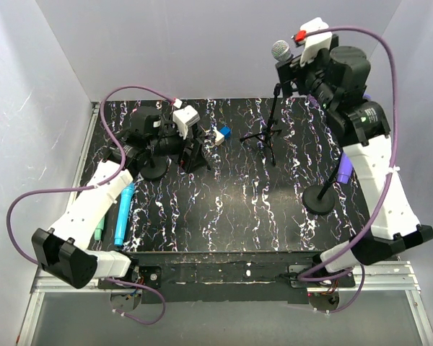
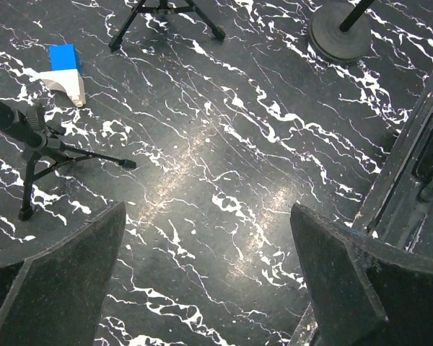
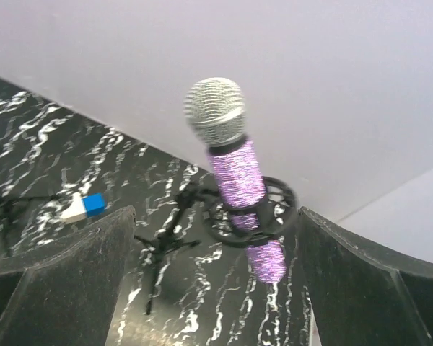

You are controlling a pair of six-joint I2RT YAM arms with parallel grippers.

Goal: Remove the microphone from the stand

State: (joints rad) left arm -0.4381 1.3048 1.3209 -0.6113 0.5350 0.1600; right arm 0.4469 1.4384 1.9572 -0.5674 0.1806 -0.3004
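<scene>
My right tool [image 3: 215, 234], spread wide, frames the glittery purple microphone with silver mesh head [image 3: 234, 169], centre frame, seated in the black ring-clip tripod stand [image 3: 283, 203]; its lower end blurs. My left tool [image 2: 206, 216] gapes above the marbled black surface [image 2: 224, 144].

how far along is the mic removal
Nothing done yet: the microphone sits in the stand's ring clip. In hand: the right gripper is lined up on it, jaws open and apart from it. To do: close, lift it out. The left gripper is open, holding nothing.
</scene>
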